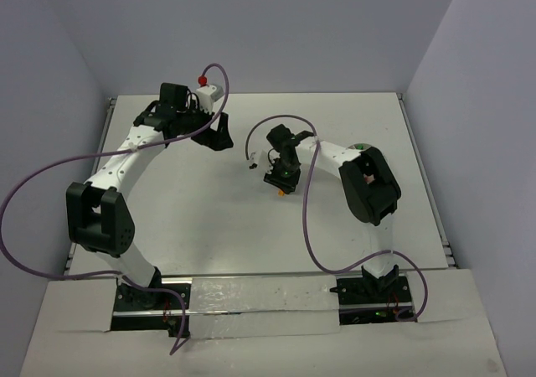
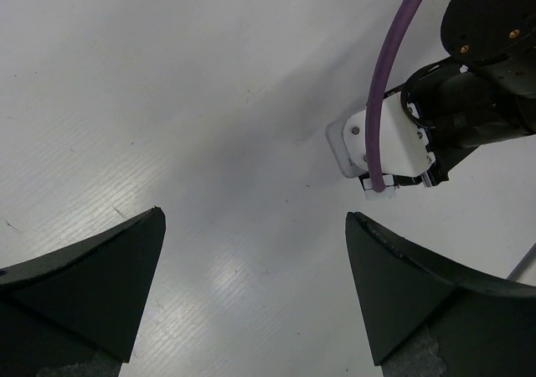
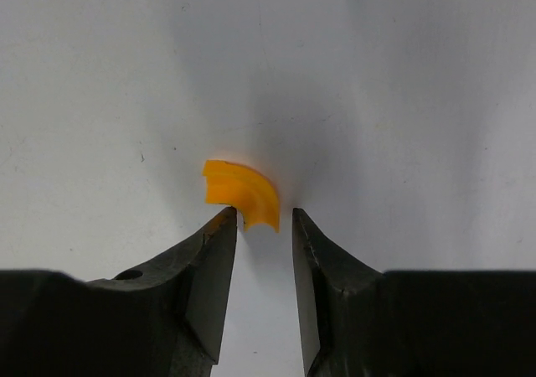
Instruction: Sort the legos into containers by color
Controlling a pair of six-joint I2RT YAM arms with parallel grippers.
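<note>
An orange curved lego (image 3: 242, 193) lies on the white table; it also shows in the top view (image 1: 282, 192). My right gripper (image 3: 263, 213) points down at it, jaws a narrow gap apart. The piece's near end sits just between the fingertips, against the left one, with a small gap to the right one. In the top view the right gripper (image 1: 281, 182) is at the table's middle. My left gripper (image 2: 255, 214) is wide open and empty over bare table, at the back left in the top view (image 1: 219, 138). The bowl (image 1: 361, 147) is mostly hidden behind my right arm; only a rim with green shows.
The right arm's wrist and purple cable (image 2: 394, 147) show in the left wrist view at upper right. Grey walls enclose the table at the back and both sides. Other legos are partly in view in the bowl.
</note>
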